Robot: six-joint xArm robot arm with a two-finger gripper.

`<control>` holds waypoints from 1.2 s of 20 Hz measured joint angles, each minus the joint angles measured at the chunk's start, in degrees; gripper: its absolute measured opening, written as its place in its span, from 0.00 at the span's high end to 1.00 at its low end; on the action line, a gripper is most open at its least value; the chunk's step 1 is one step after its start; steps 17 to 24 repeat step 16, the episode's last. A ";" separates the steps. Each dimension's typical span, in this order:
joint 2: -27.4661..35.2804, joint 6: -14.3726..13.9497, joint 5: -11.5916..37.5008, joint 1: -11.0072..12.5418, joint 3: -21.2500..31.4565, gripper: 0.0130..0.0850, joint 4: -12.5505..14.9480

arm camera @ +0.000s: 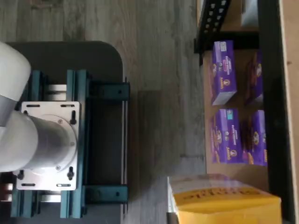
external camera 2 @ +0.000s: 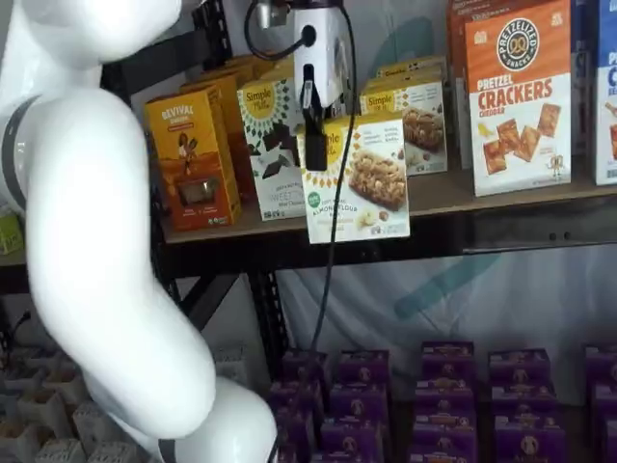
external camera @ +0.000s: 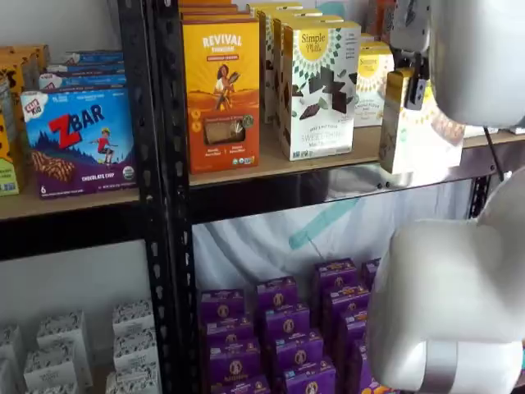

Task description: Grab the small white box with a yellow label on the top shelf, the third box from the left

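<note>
The small white box (external camera 2: 359, 181), with its round yellow logo and baked-bar picture, hangs in front of the top shelf (external camera 2: 492, 196), clear of the row of cartons. My gripper (external camera 2: 314, 145) reaches down from above and is shut on the box's upper left edge. In a shelf view the same box (external camera: 417, 135) shows its yellow side, out past the top shelf's (external camera: 271, 168) front edge, with the gripper (external camera: 415, 89) on its top. The wrist view shows the box's yellow top (arm camera: 224, 203) close below the camera.
On the shelf stand an orange Revival carton (external camera: 220, 90), a taller white carton with chocolate shapes (external camera: 320, 86), more small white boxes (external camera 2: 416, 111) and a pretzel cracker carton (external camera 2: 516, 96). Purple boxes (external camera 2: 443, 395) fill the lower shelf. The white arm (external camera 2: 96, 241) fills the left.
</note>
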State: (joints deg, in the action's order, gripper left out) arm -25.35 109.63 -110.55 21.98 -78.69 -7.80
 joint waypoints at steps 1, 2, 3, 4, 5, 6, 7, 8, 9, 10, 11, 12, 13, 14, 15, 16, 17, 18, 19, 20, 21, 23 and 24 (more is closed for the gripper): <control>-0.67 -0.32 -0.21 -0.33 0.61 0.72 0.05; -1.39 -0.65 -0.36 -0.67 1.28 0.72 0.06; -1.95 -0.92 -0.43 -0.94 1.80 0.72 0.10; -2.51 -1.20 -0.52 -1.22 2.35 0.72 0.11; -2.93 -1.42 -0.63 -1.43 2.74 0.72 0.09; -3.40 -1.68 -0.74 -1.69 3.19 0.72 0.09; -4.07 -2.05 -0.81 -2.05 3.86 0.72 0.07; -4.39 -2.21 -0.78 -2.20 4.18 0.72 0.04; -4.83 -2.43 -0.68 -2.41 4.63 0.72 0.02; -5.22 -2.67 -0.65 -2.66 5.05 0.72 0.03; -5.65 -2.95 -0.61 -2.98 5.52 0.72 0.12; -5.99 -3.19 -0.54 -3.26 5.89 0.72 0.24; -6.29 -3.39 -0.45 -3.49 6.24 0.72 0.34; -6.60 -3.61 -0.32 -3.73 6.63 0.72 0.41; -6.84 -3.80 -0.19 -3.94 6.94 0.72 0.48; -7.01 -3.95 -0.08 -4.12 7.17 0.72 0.58; -7.01 -3.95 -0.08 -4.12 7.17 0.72 0.58; -7.01 -3.95 -0.08 -4.12 7.17 0.72 0.58; -7.01 -3.95 -0.08 -4.12 7.17 0.72 0.58; -7.01 -3.95 -0.08 -4.12 7.17 0.72 0.58; -7.01 -3.95 -0.08 -4.12 7.17 0.72 0.58; -7.01 -3.95 -0.08 -4.12 7.17 0.72 0.58; -7.01 -3.95 -0.08 -4.12 7.17 0.72 0.58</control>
